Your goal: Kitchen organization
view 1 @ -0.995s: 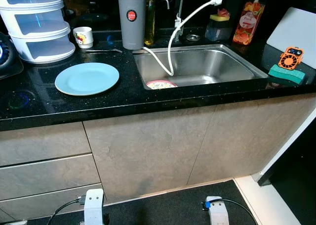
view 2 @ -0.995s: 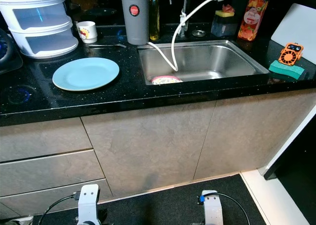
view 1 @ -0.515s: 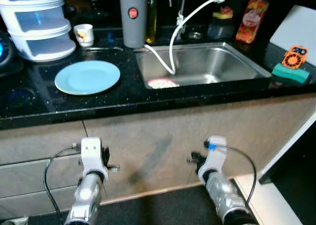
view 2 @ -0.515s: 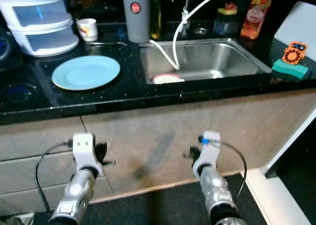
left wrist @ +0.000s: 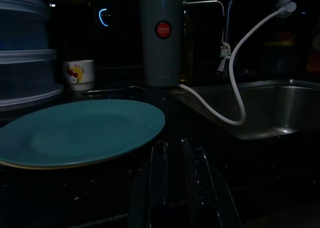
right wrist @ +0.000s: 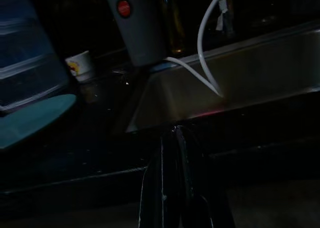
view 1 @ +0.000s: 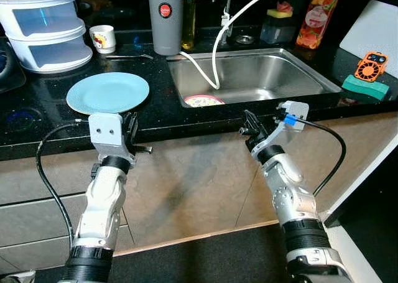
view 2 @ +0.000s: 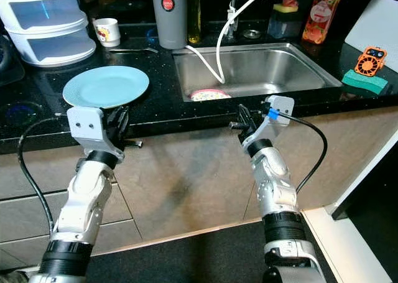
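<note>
— Underfoot? Dark floor [view 1: 205, 252], pale strip [view 1: 357, 258] at right.
— And ahead? Black speckled countertop [view 1: 37, 118] over grey-beige cabinet fronts [view 1: 205, 183], drawers [view 1: 31, 202] at left. Dim beyond the steel sink [view 1: 261, 78].

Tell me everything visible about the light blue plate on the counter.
The light blue plate is round, shallow and smooth, ceramic by its look, with a thin pale edge showing in the left wrist view. It is bare and lies flat on the black speckled countertop, left of the steel sink and in front of the white stacked containers. The left gripper is just short of its near rim, not touching it.
</note>
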You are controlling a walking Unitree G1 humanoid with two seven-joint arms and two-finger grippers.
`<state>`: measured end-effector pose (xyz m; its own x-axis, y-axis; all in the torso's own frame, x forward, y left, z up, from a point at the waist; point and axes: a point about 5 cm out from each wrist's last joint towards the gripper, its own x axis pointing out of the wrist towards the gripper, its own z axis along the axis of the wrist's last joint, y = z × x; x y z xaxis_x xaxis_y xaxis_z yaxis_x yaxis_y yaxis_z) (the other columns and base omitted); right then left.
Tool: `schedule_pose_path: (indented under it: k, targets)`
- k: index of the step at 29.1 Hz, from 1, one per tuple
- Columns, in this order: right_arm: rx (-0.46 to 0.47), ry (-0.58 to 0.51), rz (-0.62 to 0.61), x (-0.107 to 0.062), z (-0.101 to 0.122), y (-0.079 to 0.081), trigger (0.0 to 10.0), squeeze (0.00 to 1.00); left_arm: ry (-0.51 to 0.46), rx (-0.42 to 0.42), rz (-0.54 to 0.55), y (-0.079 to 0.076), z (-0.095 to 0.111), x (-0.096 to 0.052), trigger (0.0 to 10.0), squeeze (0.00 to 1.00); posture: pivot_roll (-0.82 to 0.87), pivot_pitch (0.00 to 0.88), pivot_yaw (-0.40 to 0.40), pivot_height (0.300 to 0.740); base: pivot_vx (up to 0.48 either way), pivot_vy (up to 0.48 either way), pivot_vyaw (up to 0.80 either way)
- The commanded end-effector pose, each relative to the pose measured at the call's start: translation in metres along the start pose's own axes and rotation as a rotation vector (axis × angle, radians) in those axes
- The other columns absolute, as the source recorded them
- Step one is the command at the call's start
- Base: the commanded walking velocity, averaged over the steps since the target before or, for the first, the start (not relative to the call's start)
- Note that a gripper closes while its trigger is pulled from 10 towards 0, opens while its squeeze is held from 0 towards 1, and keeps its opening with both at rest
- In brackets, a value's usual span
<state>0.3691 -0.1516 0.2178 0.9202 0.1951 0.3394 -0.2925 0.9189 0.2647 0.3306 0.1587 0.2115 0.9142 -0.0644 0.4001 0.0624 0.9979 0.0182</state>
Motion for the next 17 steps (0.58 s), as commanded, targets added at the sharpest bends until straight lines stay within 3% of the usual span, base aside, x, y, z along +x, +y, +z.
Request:
schedule_pose_path:
  k: [1, 6, 17]
  targets:
    - [-0.009, 0.017, 0.013, 0.001, 0.002, 0.003, 10.0, 0.0, 0.03, 0.04, 0.009, 0.006, 0.001, -0.002, 10.0, 0.0, -0.05, 0.09, -0.029, 0.74, 0.0, 0.0, 0.0]
    - [-0.037, 0.057, 0.048, -0.001, 0.003, 0.011, 10.0, 0.0, 0.061, 0.085, 0.058, 0.017, 0.008, -0.001, 10.0, 0.0, -0.05, 0.084, -0.03, 0.74, 0.0, 0.0, 0.0]
    - [-0.04, 0.085, 0.046, -0.001, 0.003, 0.013, 10.0, 0.0, 0.078, 0.066, 0.055, 0.015, 0.014, 0.001, 10.0, 0.0, -0.05, 0.085, -0.03, 0.74, 0.0, 0.0, 0.0]
